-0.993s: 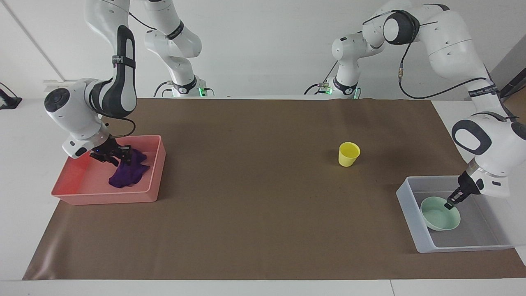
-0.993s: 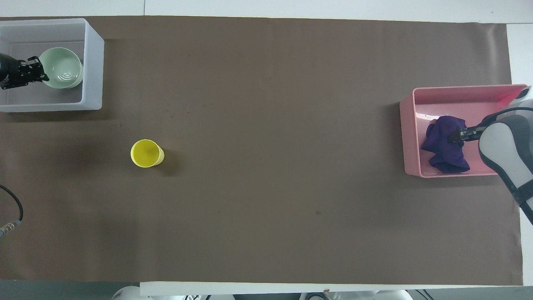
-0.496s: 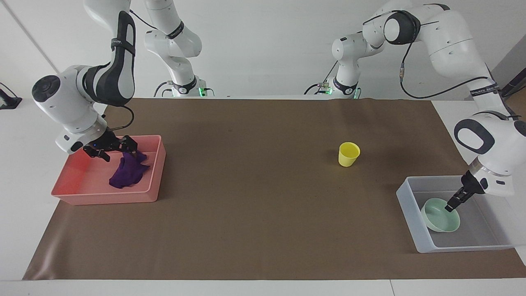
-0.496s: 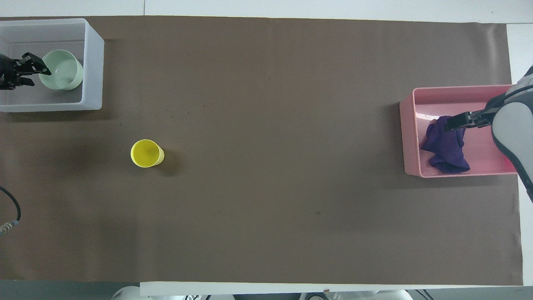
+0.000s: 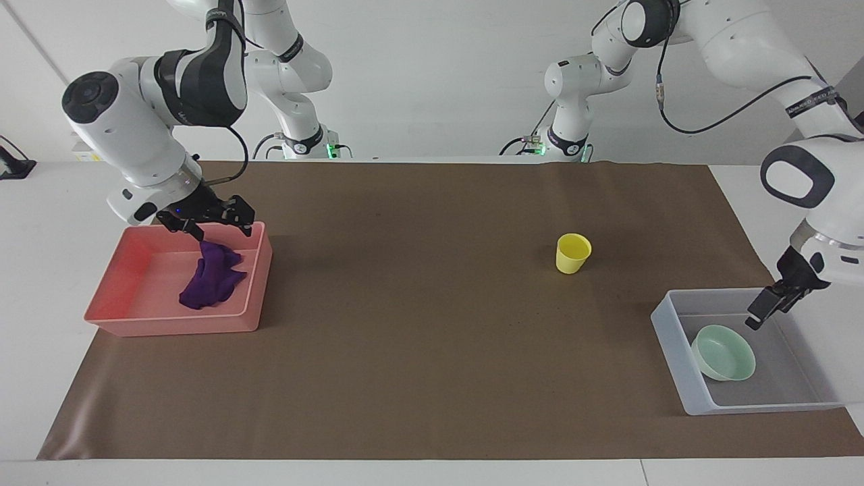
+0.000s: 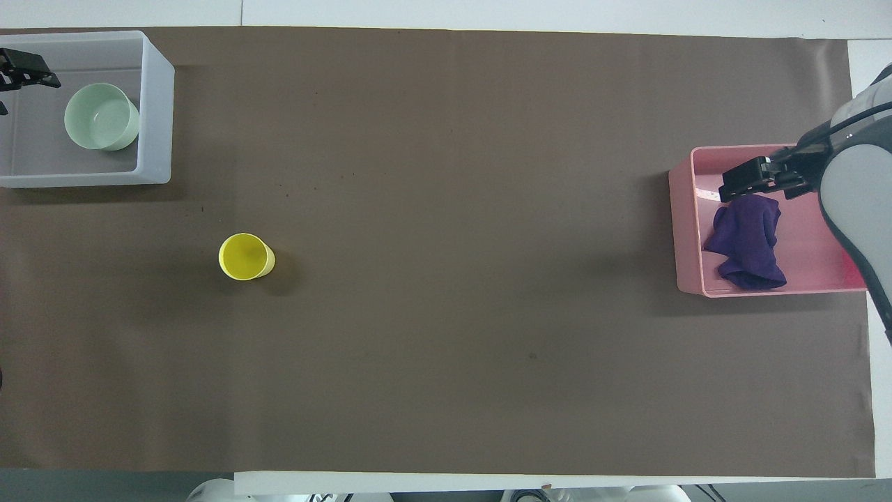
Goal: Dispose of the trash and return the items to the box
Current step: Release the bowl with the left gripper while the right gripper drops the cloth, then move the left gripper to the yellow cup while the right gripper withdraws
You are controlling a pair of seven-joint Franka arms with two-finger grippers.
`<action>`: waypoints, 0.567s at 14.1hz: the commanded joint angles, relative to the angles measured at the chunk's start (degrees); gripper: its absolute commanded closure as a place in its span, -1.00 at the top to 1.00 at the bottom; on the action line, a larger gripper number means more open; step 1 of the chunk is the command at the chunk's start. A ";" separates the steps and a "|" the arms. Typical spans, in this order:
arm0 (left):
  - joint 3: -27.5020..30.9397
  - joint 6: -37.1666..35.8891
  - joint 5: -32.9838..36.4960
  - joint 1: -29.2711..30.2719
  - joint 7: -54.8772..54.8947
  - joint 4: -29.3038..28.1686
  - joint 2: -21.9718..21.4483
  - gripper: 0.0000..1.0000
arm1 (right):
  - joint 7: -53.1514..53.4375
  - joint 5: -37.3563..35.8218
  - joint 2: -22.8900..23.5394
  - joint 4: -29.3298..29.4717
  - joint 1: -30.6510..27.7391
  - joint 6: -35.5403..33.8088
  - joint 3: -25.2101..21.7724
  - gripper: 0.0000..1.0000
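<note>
The purple cloth wad (image 5: 212, 283) lies loose in the pink tray (image 5: 169, 325); it also shows in the overhead view (image 6: 747, 240). My right gripper (image 5: 219, 228) hangs open and empty above the tray. The mint-green bowl (image 5: 723, 352) sits upright in the translucent box (image 5: 671, 345). My left gripper (image 5: 759, 316) is open and empty, raised over the box, clear of the bowl. The yellow cup (image 5: 573, 253) stands upright on the brown mat, nearer the robots than the box.
The pink tray (image 6: 686, 230) is at the right arm's end of the table, the box (image 6: 157, 104) at the left arm's end. The cup (image 6: 245, 256) and bowl (image 6: 101, 116) show in the overhead view. A brown mat (image 5: 418, 337) covers the table.
My right gripper let go of the purple cloth and rose above the pink tray. My left gripper let go of the bowl's rim and lifted away; the bowl settled flat in the box.
</note>
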 commanded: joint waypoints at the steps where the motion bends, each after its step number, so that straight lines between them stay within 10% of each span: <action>1: 0.44 -7.83 1.67 -6.39 -0.41 -13.28 -14.19 1.00 | 0.34 -0.99 -3.39 1.00 -0.45 -4.84 -0.07 0.99; 5: 0.18 -1.56 3.70 -16.62 -3.48 -33.22 -24.06 1.00 | -4.29 -2.31 -7.00 3.18 -0.54 -11.17 -0.42 0.99; 8: 0.09 7.33 3.70 -17.76 -3.49 -40.30 -23.48 1.00 | -11.88 -5.64 -6.04 8.97 -0.89 -15.82 -0.43 0.99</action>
